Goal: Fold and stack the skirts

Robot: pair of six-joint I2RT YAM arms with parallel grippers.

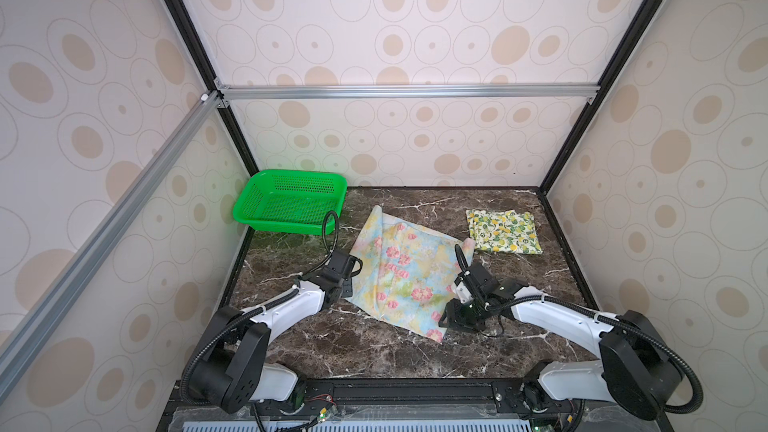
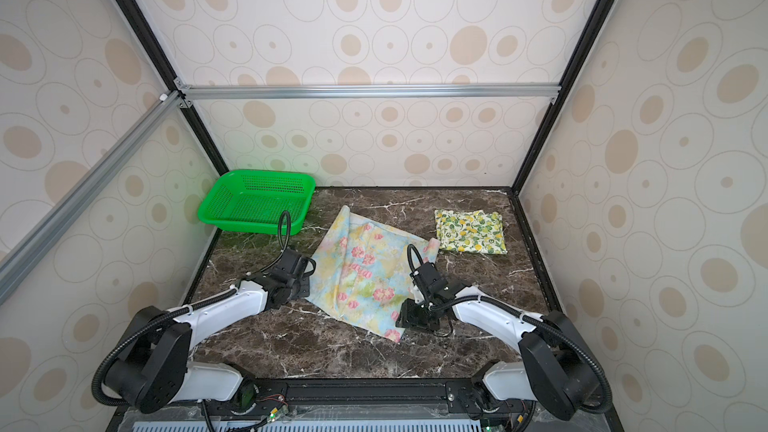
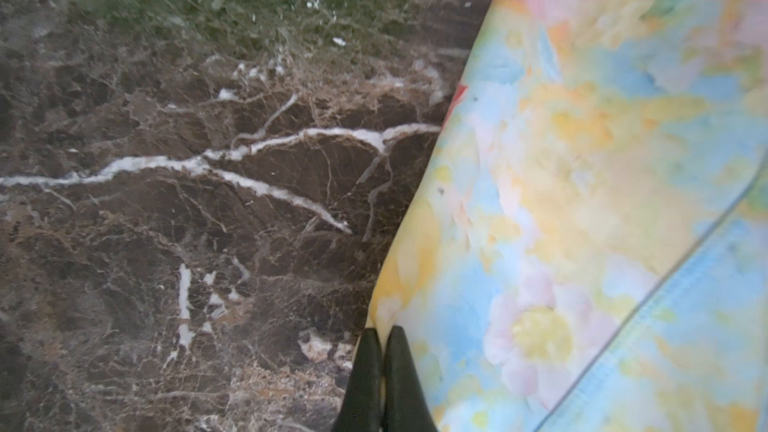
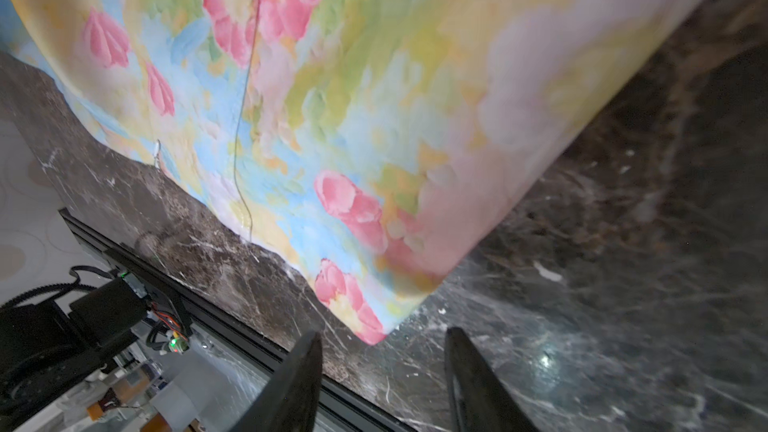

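In both top views, locate the flowered skirt [image 1: 409, 272] spread flat on the middle of the table [image 1: 353, 351]. Its long axis runs from the far end beside the green basket [image 1: 286, 205] toward the near edge of the table, tilted slightly to the right. The lemon skirt [image 1: 503, 230] lies folded at the far right; whether the two touch cannot be told from here. The left gripper [image 2: 305, 284] sits at the near-left corner of the flowered skirt and the right gripper [image 1: 446, 322] at its near-right corner, so each arm is nearest its own end of the near hem. The wrists hide both sets of jaws from above. In the left wrist view, confirm that the left jaws are closed, with the edge of the flowered skirt [image 3: 582, 201] pinched between the fingertips [image 3: 399, 338] and the bare table alongside. In the right wrist view, note that the right jaws stand apart and hold nothing. The pink-flowered corner of the skirt [image 4: 374, 326] points straight into the gap and its tip lies at the mouth of the jaws, not yet between the fingers [image 4: 303, 367]. The next move probably calls for a short advance along that line, then closing on the corner. Once both corners are held, the near hem can be carried toward the far end.
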